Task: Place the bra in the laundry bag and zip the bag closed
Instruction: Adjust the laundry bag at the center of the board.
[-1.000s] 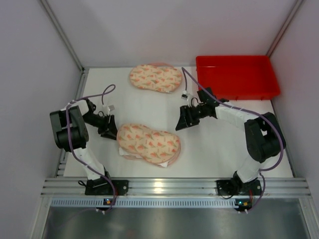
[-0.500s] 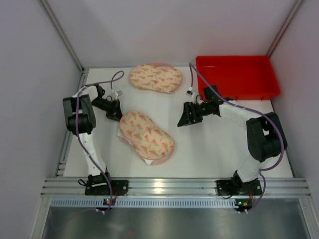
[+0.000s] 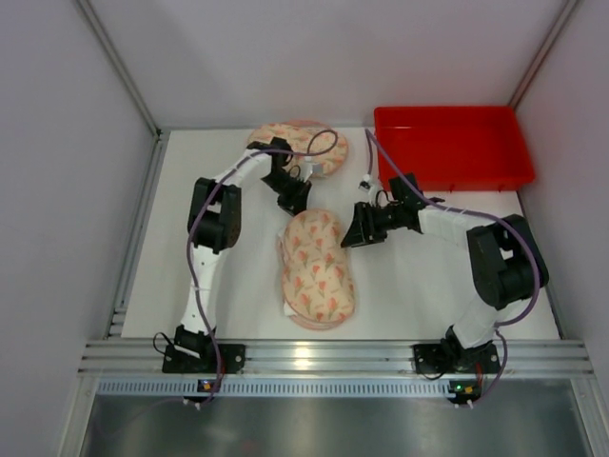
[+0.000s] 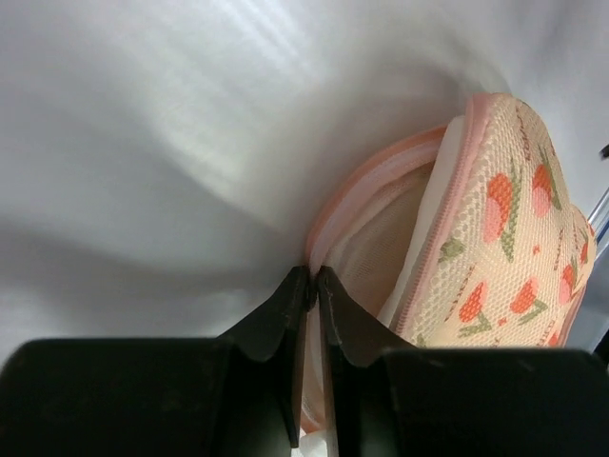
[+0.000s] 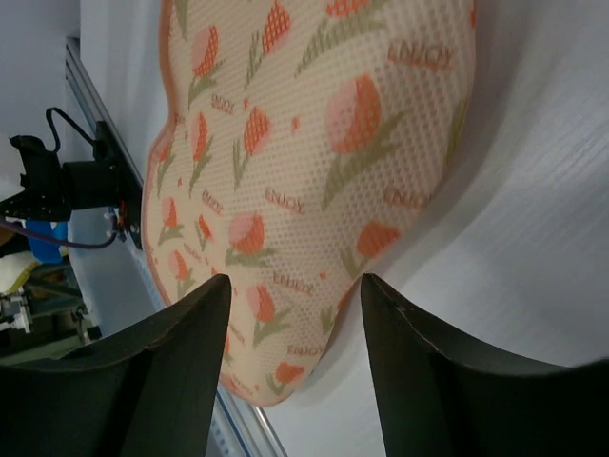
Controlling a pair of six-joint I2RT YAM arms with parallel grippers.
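Observation:
The laundry bag [image 3: 316, 268], cream mesh with orange tulips and pink trim, lies lengthwise in the middle of the table. My left gripper [image 3: 294, 198] is at its far end, shut on the pink edge trim [image 4: 328, 224]. Beside the trim the bag's mouth gapes, and white fabric [image 4: 440, 186] shows inside; I cannot tell whether it is the bra. My right gripper [image 3: 362, 228] hangs open just right of the bag's far half, touching nothing. In the right wrist view the bag [image 5: 314, 143] fills the space ahead of the spread right gripper [image 5: 295, 281].
A second tulip-print bag [image 3: 319, 148] lies at the back, just behind the left gripper. A red bin [image 3: 452, 145] stands at the back right. Grey walls close in both sides, and a metal rail [image 3: 324, 357] runs along the near edge.
My left gripper closed on the bag's end and swung from the left side to the back centre, turning the bag from crosswise to lengthwise. The right gripper barely moved.

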